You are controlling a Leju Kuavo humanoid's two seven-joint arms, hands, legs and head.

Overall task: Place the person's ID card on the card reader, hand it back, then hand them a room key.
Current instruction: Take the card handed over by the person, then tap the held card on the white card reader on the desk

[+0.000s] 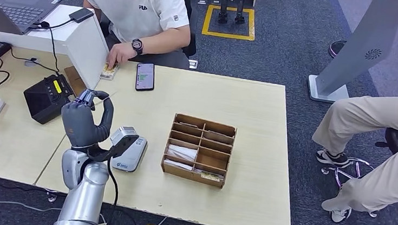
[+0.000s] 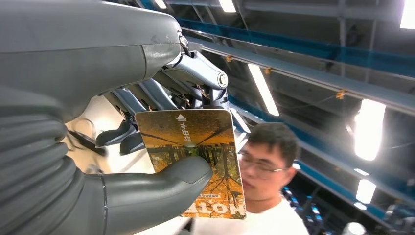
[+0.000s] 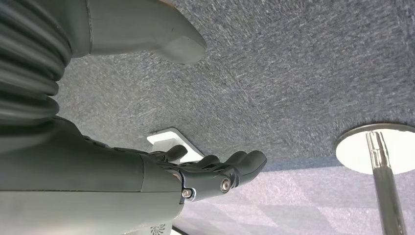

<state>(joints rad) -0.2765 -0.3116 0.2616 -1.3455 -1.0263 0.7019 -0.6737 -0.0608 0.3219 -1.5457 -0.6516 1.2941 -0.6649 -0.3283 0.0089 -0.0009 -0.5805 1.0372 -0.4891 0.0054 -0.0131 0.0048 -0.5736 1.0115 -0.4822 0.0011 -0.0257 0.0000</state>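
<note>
My left hand [image 1: 84,120] is raised above the table's left part, between the card reader [image 1: 128,150] and the person in the white shirt [image 1: 141,7]. It pinches an orange hotel room key card [image 2: 195,152] between the thumb and the fingers, and the card stands up towards the person's face. The person's hand [image 1: 119,56] rests on a yellowish card [image 1: 109,71] at the table's far edge. My right hand [image 3: 205,171] hangs over grey carpet, fingers apart and holding nothing.
A wooden card organiser [image 1: 200,149] with several cards stands right of the reader. A phone [image 1: 145,76] lies by the person's hand. A black device [image 1: 46,98], a white partition [image 1: 83,40] and cables crowd the left. A second person [image 1: 379,139] sits at the right.
</note>
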